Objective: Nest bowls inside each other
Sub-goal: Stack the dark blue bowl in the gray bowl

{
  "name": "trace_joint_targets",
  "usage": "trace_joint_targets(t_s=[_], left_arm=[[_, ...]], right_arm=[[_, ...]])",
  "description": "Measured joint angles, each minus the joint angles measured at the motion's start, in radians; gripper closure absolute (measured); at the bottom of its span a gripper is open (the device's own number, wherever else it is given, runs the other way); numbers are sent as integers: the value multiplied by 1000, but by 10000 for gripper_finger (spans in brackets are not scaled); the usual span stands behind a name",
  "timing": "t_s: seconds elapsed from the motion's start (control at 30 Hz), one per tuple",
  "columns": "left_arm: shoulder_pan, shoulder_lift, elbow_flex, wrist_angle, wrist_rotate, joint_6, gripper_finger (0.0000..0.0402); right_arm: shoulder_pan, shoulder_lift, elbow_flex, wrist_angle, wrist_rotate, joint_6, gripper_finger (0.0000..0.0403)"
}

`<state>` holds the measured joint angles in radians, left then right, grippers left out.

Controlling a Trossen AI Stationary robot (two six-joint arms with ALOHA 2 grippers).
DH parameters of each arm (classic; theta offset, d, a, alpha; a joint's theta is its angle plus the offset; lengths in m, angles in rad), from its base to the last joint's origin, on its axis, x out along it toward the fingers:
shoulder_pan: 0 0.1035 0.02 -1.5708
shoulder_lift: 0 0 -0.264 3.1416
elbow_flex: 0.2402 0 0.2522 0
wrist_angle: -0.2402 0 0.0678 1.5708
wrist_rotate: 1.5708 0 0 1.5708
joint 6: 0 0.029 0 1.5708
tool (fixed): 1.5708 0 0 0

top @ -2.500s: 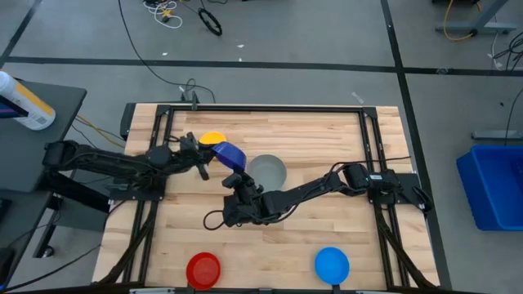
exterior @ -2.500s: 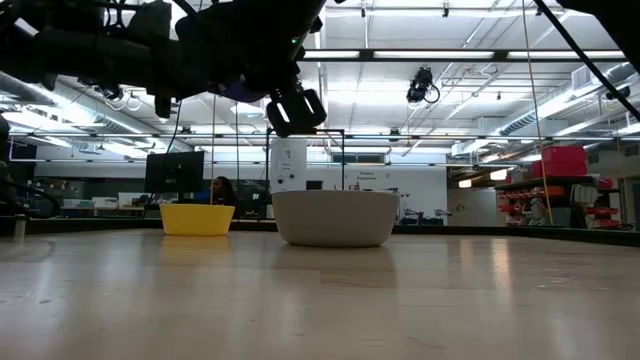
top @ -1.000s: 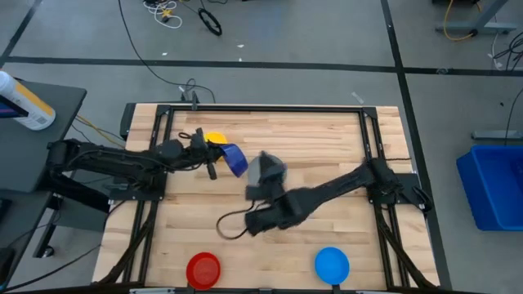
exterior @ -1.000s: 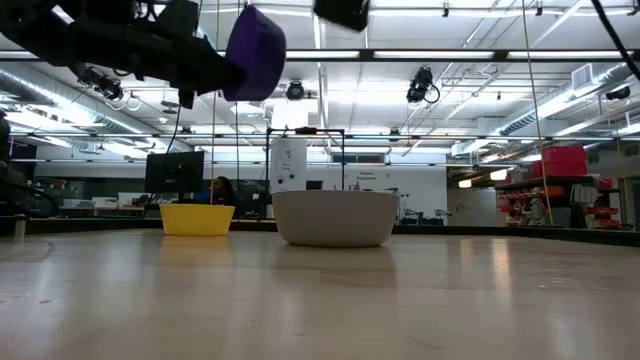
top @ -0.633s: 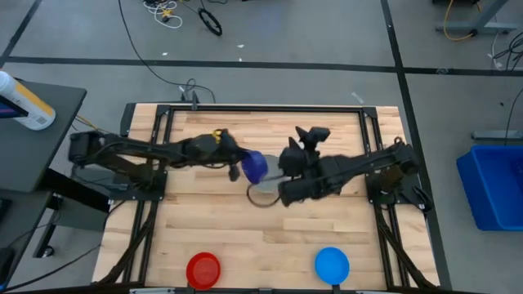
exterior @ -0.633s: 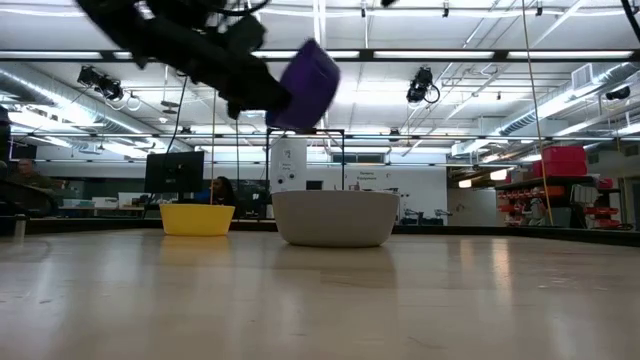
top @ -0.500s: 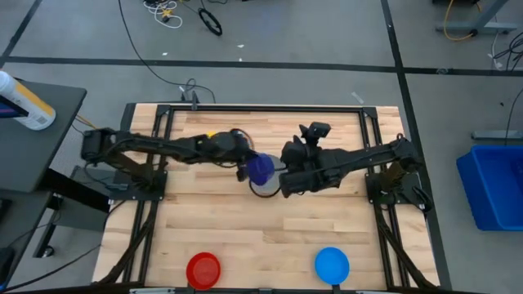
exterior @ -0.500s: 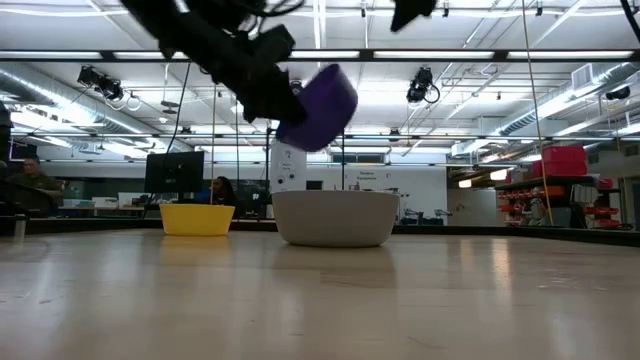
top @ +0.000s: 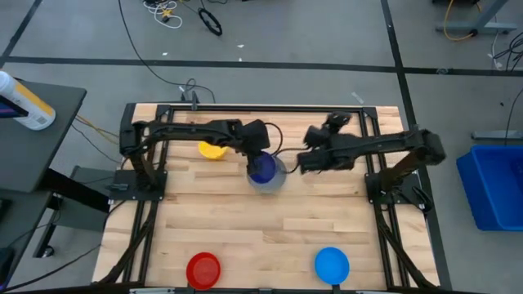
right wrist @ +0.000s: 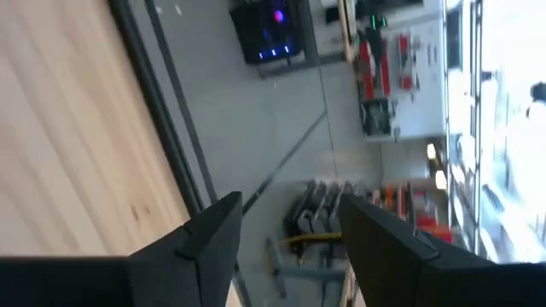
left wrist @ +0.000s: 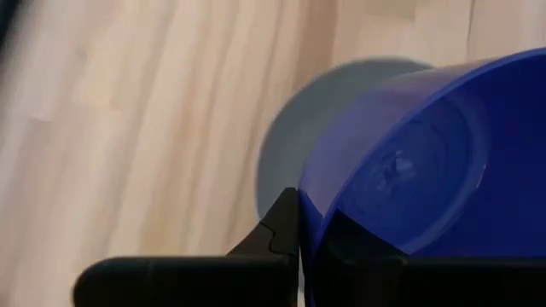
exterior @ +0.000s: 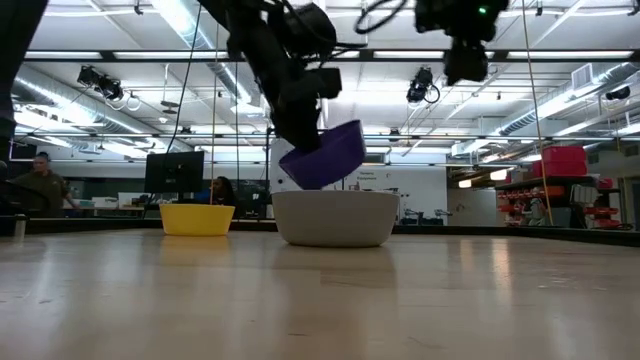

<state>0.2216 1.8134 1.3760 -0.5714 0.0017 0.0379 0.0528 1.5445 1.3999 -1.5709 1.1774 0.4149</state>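
The dark blue bowl (top: pixel 263 168) hangs tilted just above the grey bowl (top: pixel 279 182), which stands on its base at mid-table. My left gripper (top: pixel 257 158) is shut on the dark blue bowl. In the low view the dark blue bowl (exterior: pixel 325 158) hovers over the grey bowl's (exterior: pixel 335 220) rim. My right gripper (top: pixel 304 162) is open and holds nothing, raised to the right of the two bowls. The yellow bowl (top: pixel 212 150) stands to the left. A red bowl (top: pixel 203 268) and a light blue bowl (top: pixel 332 264) sit near the front edge. My left gripper pinches the dark blue bowl's rim (left wrist: pixel 300 223), one finger outside the wall (left wrist: pixel 281 223) and one inside (left wrist: pixel 345 243). The fingers slant down from the table's left. The bowl hangs clear of the grey bowl, tilted, its opening partly upward.
Black frame rails (top: pixel 261 109) run along the table's far edge and both sides. Bare wood lies between the grey bowl and the two front bowls. In the low view a person (exterior: pixel 40 175) shows in the room beyond the table.
My left gripper has carried the dark blue bowl from beside the yellow bowl toward the table's right, to above the grey bowl, and has tipped down. The bowl has turned from on edge to opening partly up. My right gripper has drawn back toward the right edge.
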Motion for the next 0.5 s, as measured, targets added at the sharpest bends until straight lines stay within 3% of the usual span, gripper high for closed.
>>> trace_joint_targets(t_s=[0.2, 0.5], left_arm=[[37, 125, 66, -52, 91, 30, 396], [34, 266, 187, -210, 104, 102, 396]], right_arm=[[-66, -164, -178, 7, -33, 40, 197], [-81, -133, -253, 88, -57, -16, 201]])
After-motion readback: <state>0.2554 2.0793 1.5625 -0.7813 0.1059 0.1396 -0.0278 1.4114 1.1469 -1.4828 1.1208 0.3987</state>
